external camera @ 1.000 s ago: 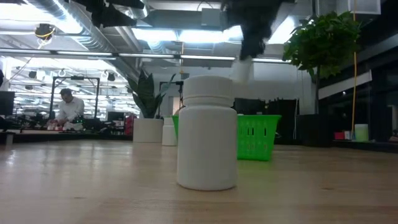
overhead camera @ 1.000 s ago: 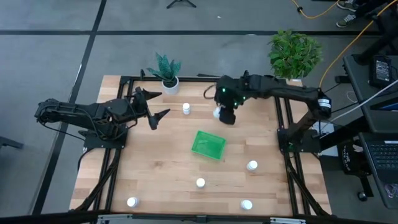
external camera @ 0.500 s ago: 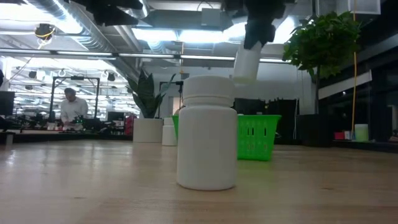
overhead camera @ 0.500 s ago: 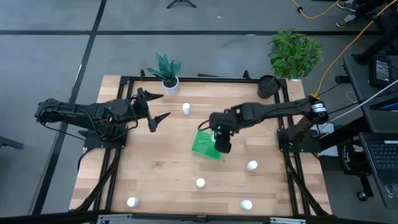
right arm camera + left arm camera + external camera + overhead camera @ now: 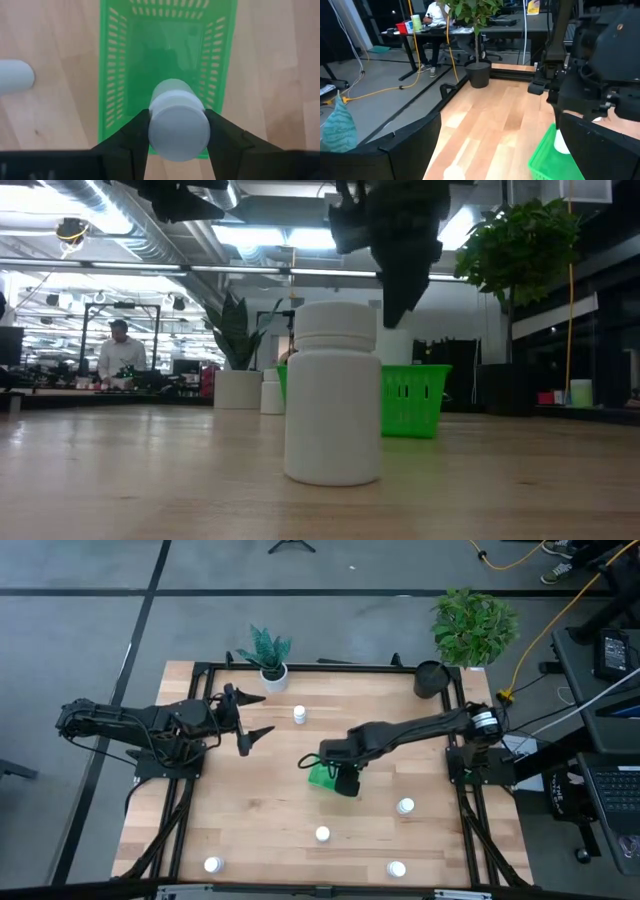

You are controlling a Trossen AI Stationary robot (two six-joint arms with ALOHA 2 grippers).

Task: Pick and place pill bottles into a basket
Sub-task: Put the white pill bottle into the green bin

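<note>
Right gripper (image 5: 178,131): jaws closed on a pill bottle (image 5: 178,122), one finger (image 5: 131,136) on each side of the cap, bottle held directly above the green basket (image 5: 114,75). The basket's slotted walls and floor show beneath the bottle; nothing else shows inside it. In the high view the right gripper (image 5: 340,772) covers most of the basket (image 5: 317,776), which sits near the middle of the bench (image 5: 250,820). In the low view the gripper hangs above the basket (image 5: 415,400), behind a near bottle.

Left gripper (image 5: 253,716): jaws spread apart, holding nothing, hovering near the left edge of the bench toward the back, well apart from the basket.

Other bottles, all upright on the bench:
- one (image 5: 299,714) near the back edge, beside the small plant in a white pot (image 5: 273,671);
- one (image 5: 405,806) right of the basket;
- one (image 5: 322,834) in front of the basket, the large close bottle (image 5: 332,392) in the low view;
- one (image 5: 212,864) at the front left corner;
- one (image 5: 397,868) near the front edge, right of centre.

A black round pot (image 5: 430,679) with a leafy plant (image 5: 473,626) stands at the back right corner. A person (image 5: 120,352) shows in the room beyond.
</note>
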